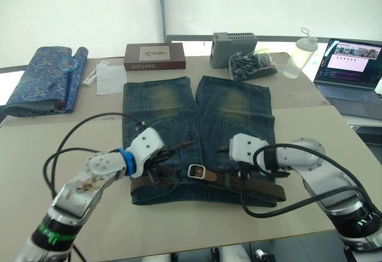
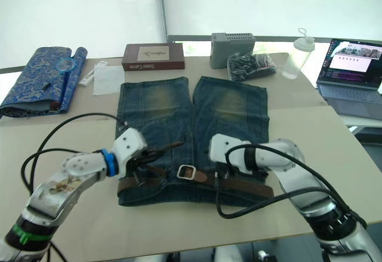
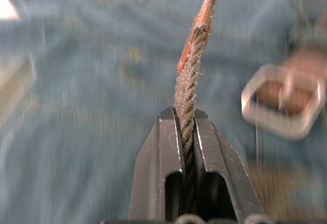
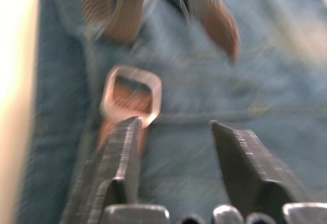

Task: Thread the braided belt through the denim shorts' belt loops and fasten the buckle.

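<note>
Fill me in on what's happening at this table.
The robot is putting a braided belt on denim shorts laid flat. The left gripper pinches the belt's free tip, lifted above the denim. The right gripper is open, hovering by the buckle. The buckle is not yet fastened.

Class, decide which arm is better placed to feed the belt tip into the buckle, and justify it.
Left. The left claw is shut on the dark brown braided belt near its tip, which points past the silver rectangular metal buckle. The right claw is open beside it.
</note>
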Motion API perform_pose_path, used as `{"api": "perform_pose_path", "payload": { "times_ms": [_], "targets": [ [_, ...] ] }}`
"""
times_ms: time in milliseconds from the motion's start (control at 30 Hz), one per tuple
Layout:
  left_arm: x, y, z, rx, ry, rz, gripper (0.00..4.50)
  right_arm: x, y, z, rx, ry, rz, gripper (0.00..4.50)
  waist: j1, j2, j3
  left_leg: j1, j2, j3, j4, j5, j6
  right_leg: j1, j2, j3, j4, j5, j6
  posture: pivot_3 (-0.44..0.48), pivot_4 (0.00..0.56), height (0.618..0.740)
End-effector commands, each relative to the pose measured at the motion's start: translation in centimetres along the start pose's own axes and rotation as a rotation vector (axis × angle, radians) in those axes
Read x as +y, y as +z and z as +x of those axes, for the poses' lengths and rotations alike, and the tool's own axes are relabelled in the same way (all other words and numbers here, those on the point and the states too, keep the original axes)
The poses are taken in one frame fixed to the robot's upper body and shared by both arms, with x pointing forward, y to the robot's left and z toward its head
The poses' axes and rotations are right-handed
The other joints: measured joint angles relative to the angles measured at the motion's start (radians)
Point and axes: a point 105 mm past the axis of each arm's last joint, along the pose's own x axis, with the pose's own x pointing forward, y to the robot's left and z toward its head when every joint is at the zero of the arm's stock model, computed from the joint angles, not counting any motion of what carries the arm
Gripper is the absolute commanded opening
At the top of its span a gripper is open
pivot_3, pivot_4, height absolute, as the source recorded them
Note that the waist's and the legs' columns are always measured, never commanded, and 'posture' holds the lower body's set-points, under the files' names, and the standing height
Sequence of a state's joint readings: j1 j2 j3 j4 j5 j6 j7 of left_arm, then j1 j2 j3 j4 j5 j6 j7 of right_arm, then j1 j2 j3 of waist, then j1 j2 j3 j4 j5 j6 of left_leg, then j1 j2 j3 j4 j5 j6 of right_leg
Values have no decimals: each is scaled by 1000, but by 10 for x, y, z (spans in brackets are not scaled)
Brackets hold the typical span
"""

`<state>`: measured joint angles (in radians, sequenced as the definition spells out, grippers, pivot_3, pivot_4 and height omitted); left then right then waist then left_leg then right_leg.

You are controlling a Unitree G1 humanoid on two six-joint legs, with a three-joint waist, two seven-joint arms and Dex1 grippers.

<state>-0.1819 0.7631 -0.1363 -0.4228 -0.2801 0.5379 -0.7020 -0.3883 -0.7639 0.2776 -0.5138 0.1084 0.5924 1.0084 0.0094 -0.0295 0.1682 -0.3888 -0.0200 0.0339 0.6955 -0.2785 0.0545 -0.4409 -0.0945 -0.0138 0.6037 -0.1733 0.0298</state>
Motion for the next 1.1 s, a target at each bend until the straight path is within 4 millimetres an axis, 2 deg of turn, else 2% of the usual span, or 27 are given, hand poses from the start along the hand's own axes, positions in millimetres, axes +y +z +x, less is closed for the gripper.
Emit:
{"api": "perform_pose_path", "payload": {
  "times_ms": [33, 300, 467, 600, 700, 867, 1100],
  "targets": [
    [4, 3, -7, -17, 27, 64, 0, 9, 5, 7, -8, -1, -5, 2433, 2, 0, 0, 0, 0, 0, 1, 0, 0, 0, 0, 0, 0, 0, 0, 0, 150, 740],
    [-9, -2, -3, -17, 27, 64, 0, 19, -8, 30, 39, -52, 57, 2433, 0, 0, 0, 0, 0, 0, 1, 0, -1, 0, 0, 0, 1, 0, 0, 0, 150, 740],
    [-11, -2, -3, -7, 17, 79, 0, 12, -19, 31, 101, -117, 26, 2433, 2, 0, 0, 1, 0, 0, 1, 0, -1, 0, 0, 0, 3, 0, -1, 0, 150, 740],
    [-12, -1, -2, -7, 5, 89, 0, 5, -17, 28, 126, -151, 18, 2433, 2, 0, 0, 1, 0, 0, 2, 0, -1, 0, 0, 0, 3, 0, 0, 0, 150, 740],
    [-14, 0, -2, -9, -10, 95, 0, 4, -15, 28, 134, -155, 62, 1673, 2, 0, 0, 1, 0, 0, 3, 0, -1, 0, 0, 0, 4, 0, 0, 0, 150, 740],
    [-19, 0, -4, -16, -33, 89, 0, 5, -12, 24, 141, -159, 103, 46, 1, 0, 0, 2, 1, 0, 4, 0, -1, 1, 0, 0, 5, 0, 0, 0, 150, 740],
    [-26, 4, 0, -22, -54, 90, 0, 3, -1, 17, 106, -190, 166, 46, 2, 0, 0, 1, 0, 0, 3, 0, -1, 0, 0, 0, 5, 0, 0, 0, 150, 740]
  ]
}}
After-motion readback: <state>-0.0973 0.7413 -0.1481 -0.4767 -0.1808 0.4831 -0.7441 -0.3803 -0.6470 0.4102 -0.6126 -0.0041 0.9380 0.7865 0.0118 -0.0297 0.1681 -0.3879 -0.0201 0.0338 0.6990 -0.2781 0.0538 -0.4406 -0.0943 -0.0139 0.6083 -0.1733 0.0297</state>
